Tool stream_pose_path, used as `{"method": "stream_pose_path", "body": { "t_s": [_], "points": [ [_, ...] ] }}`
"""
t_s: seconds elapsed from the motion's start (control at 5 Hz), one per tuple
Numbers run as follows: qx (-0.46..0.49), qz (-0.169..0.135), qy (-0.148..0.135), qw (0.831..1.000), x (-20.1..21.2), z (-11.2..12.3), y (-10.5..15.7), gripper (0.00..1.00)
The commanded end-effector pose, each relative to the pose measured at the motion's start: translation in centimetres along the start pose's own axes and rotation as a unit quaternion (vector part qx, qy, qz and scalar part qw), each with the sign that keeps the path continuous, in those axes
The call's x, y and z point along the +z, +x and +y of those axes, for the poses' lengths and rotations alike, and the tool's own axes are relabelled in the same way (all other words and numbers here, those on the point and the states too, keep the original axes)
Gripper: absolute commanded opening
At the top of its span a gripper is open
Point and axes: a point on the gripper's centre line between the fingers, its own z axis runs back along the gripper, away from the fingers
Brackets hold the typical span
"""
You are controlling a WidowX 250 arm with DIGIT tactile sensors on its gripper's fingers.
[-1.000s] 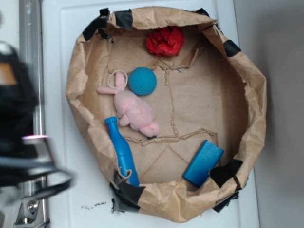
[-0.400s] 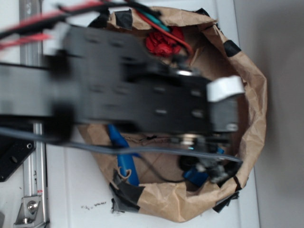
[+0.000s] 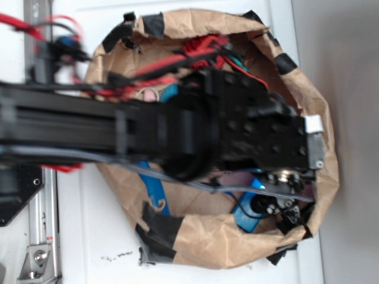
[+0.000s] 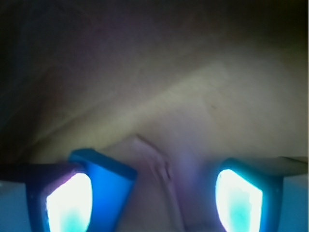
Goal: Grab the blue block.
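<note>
Brown paper bag (image 3: 207,242) walls ring the work area, where the gripper (image 4: 154,200), jaws spread and empty, hovers low over the blue block (image 4: 108,186) beside its left finger, so the approach needs recentring before closing.

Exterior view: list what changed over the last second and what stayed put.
The arm swept in from the left, covering most of the paper-lined bin; the gripper now sits over the blue block at the lower right. In the wrist view the fingers are spread, one beside the block's corner, nothing grasped. The block and the blue bat-shaped toy kept their places.
</note>
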Motion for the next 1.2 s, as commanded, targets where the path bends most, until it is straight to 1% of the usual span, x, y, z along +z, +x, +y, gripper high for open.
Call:
{"method": "stream_pose_path", "body": {
  "t_s": [0.0,0.2,0.4,0.6,0.8,1.0],
  "points": [
    [-0.004,-0.001,-0.026,1.0,1.4,-3.3,-4.2,1.0],
    [-0.002,0.006,-0.041,0.999,1.6,-3.6,-4.5,1.0],
    [-0.009,-0.018,-0.045,0.999,1.8,-4.0,-5.1,1.0],
    [-0.019,-0.054,-0.07,0.996,1.5,-4.4,-4.3,1.0],
    [-0.011,-0.06,-0.079,0.995,1.7,-4.3,-3.4,1.0],
    [-0.016,-0.056,-0.073,0.996,1.8,-5.0,-3.0,1.0]
  ]
}}
